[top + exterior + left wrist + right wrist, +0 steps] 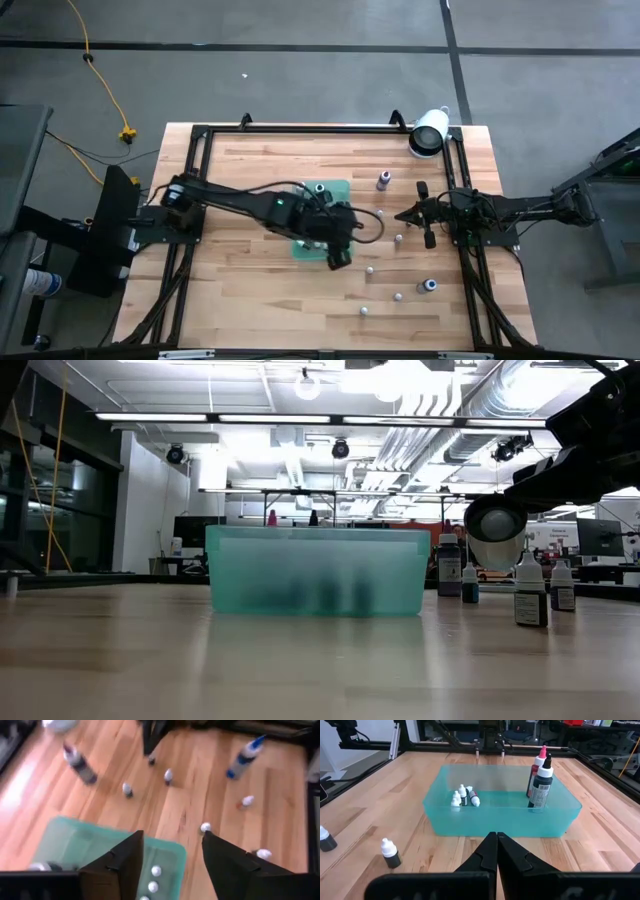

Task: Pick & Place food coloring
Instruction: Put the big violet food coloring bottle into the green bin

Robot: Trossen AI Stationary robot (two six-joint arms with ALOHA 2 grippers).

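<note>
The food coloring is a set of tiny bottles. Some stand or lie inside the translucent green tray (502, 817): a pink-topped bottle (538, 762), a dark-topped bottle (540, 782) and small whitish ones (464, 797). Others are scattered on the wood to the tray's right, among them a blue-topped bottle (244, 754) and small whitish ones (205, 827) (370, 270). My left gripper (172, 837) is open and hovers above the tray's right near corner (340, 257). My right gripper (496, 842) is shut and points at the tray from the right (402, 214), holding nothing.
A large white cylinder (428, 133) lies at the table's far right corner. A black frame (300, 128) runs round the table top. Bare wood lies on the table's left half and near edge.
</note>
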